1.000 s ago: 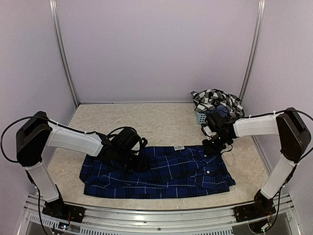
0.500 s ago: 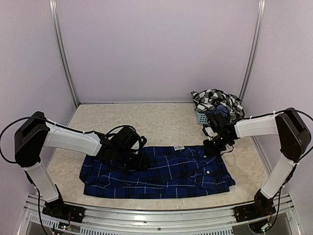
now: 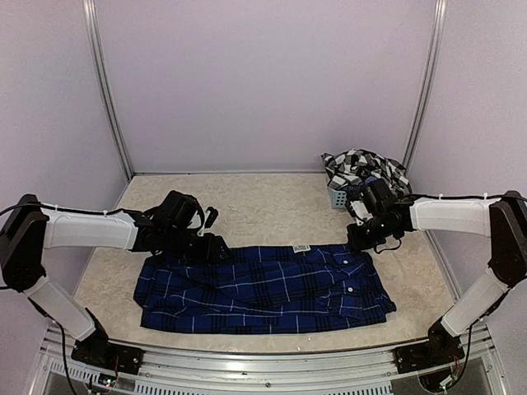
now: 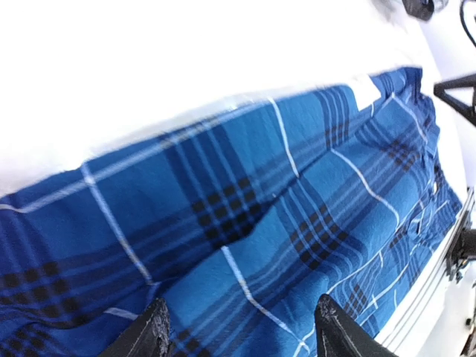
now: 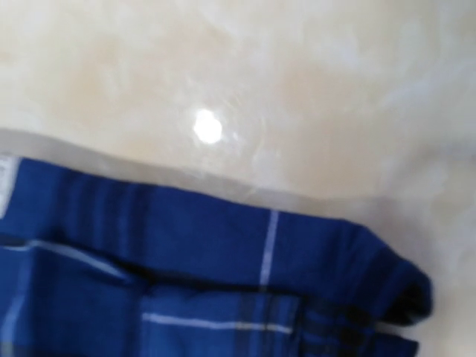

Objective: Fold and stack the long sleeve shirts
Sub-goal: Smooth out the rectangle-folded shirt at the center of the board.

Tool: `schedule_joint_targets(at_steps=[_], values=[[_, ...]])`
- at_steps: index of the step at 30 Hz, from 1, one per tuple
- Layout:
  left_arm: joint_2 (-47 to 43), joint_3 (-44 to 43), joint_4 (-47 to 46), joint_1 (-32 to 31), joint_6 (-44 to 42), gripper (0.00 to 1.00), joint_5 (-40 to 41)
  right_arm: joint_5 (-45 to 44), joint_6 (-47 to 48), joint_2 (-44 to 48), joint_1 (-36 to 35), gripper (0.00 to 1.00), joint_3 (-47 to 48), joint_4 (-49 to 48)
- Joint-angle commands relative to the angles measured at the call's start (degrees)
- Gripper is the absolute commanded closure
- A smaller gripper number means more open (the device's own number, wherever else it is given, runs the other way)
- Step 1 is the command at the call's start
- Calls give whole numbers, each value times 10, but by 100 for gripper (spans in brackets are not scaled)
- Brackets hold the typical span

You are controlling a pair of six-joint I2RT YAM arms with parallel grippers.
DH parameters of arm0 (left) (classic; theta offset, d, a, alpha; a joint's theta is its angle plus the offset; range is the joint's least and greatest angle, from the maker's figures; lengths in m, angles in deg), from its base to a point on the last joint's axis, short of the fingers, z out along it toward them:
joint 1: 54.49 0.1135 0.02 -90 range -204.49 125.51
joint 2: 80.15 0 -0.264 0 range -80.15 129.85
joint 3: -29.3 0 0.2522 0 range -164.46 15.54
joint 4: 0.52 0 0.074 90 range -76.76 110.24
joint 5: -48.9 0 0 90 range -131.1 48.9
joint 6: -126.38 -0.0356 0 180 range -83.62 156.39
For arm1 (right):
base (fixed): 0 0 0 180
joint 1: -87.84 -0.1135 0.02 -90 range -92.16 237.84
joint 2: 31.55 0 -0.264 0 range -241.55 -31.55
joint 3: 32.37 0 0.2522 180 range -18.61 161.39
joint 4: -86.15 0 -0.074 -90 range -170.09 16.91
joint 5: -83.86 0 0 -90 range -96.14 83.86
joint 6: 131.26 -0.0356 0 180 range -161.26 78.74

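Top external: navy shirt (image 3: 272,288) lies long-ways left–right. Left gripper (image 3: 211,244) at its far edge, fingers spread, empty — right gripper (image 3: 359,238) at far rt corner, can't tell its opening.

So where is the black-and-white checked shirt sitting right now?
In the top view, the checked shirt is bunched over the basket at the table's far right, just beyond the right gripper, apart from the navy shirt spread near the front.
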Motion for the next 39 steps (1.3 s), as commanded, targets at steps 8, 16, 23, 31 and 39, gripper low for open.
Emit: schedule_joint_targets(at_steps=[8,16,23,31,39], values=[[-9,10,32,82,-60,37,-83,4,18,45,3,100,10,34],[74,-53,74,91,-138,37,-108,45,16,28,3,100,-3,8],[113,-77,84,95,-162,38,-133,65,20,26,3,100,-15,-8],[128,-86,102,89,-177,52,-170,79,22,19,3,100,-28,-23],[144,-92,122,88,-174,80,-154,87,24,21,3,100,-39,-28]])
